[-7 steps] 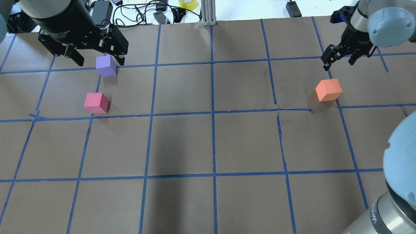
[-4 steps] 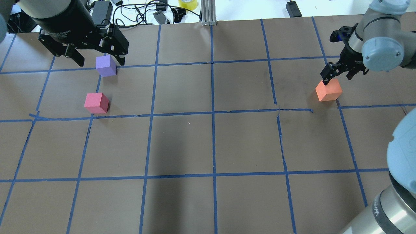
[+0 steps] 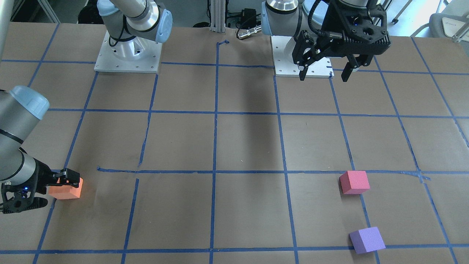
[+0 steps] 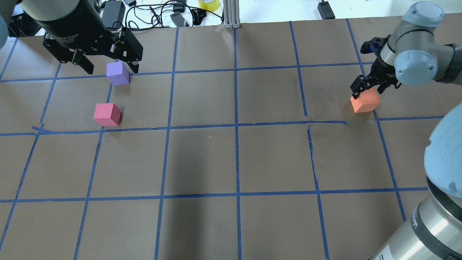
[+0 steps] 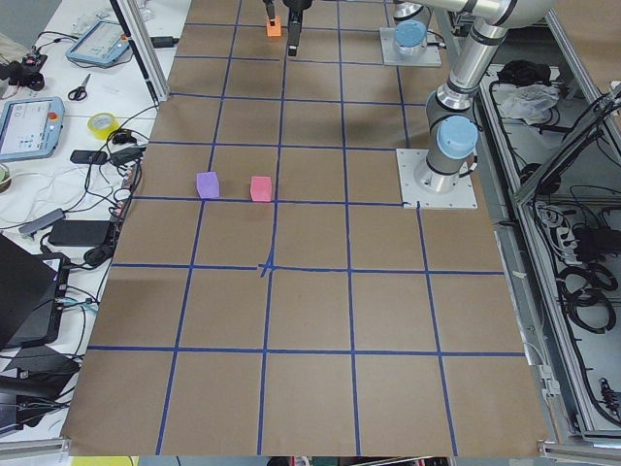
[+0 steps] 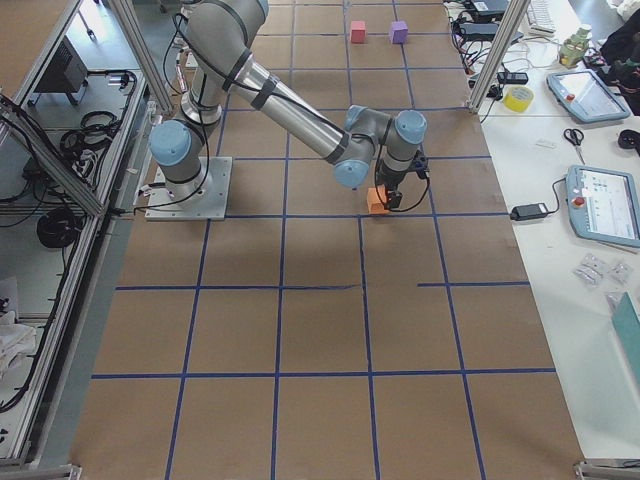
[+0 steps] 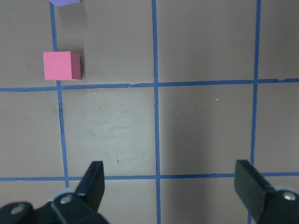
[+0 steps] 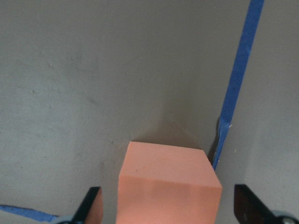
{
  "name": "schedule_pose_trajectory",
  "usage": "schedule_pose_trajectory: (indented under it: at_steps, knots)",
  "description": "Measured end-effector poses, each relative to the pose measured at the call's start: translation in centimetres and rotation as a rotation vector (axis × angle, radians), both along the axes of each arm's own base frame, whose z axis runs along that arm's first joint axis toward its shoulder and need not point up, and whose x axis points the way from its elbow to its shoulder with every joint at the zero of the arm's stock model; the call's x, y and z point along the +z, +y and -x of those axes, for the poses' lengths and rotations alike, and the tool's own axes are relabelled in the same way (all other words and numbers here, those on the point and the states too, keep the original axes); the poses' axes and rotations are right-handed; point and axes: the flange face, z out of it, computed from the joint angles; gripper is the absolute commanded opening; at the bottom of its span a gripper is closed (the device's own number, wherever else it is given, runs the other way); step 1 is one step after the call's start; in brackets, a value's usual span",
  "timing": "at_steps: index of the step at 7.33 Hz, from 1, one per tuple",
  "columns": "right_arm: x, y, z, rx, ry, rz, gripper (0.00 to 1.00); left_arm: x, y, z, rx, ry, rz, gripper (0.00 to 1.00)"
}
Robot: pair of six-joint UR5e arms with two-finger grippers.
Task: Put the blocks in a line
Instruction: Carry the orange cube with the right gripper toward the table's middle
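The orange block (image 4: 365, 103) sits at the table's far right. My right gripper (image 4: 366, 94) is down at it and open, with a finger on each side and a gap to the block (image 8: 168, 186) in the right wrist view. The pinkish-red block (image 4: 107, 114) and the purple block (image 4: 117, 73) sit close together at the far left, purple farther from me. My left gripper (image 4: 111, 68) hangs open and empty, high above the table. Its wrist view shows the pinkish-red block (image 7: 61, 65) and an edge of the purple block (image 7: 65, 2).
The table is brown paper with a blue tape grid (image 4: 236, 126). An aluminium post (image 4: 231, 14), cables and a tape roll (image 4: 208, 4) lie beyond the far edge. The arm bases (image 3: 126, 58) stand on my side of the table.
My right gripper has moved down and toward the orange block and now straddles it. The left arm and all three blocks have not moved.
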Motion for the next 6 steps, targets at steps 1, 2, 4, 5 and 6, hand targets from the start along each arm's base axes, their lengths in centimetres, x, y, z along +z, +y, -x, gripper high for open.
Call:
schedule_pose_trajectory:
  at_steps: [1, 2, 4, 5, 6]
  knots:
    - [-0.31, -0.09, 0.06, -0.001, 0.002, -0.004, 0.87, -0.01, 0.00, 0.00, 0.000, 0.000, 0.000, 1.00]
    - [-0.64, -0.12, 0.12, -0.002, 0.005, -0.011, 0.76, 0.00, 0.00, 0.00, -0.001, 0.000, 0.000, 1.00]
    - [-0.87, -0.20, 0.21, -0.009, 0.017, -0.019, 0.52, 0.02, 0.02, 0.00, -0.002, 0.000, 0.000, 1.00]
    - [-0.78, -0.31, 0.22, -0.014, 0.018, -0.017, 0.44, 0.03, 0.03, 0.00, -0.002, 0.000, 0.001, 1.00]
    - [-0.59, -0.46, 0.03, -0.014, 0.016, -0.012, 0.44, 0.04, 0.04, -0.01, -0.003, -0.001, 0.001, 1.00]
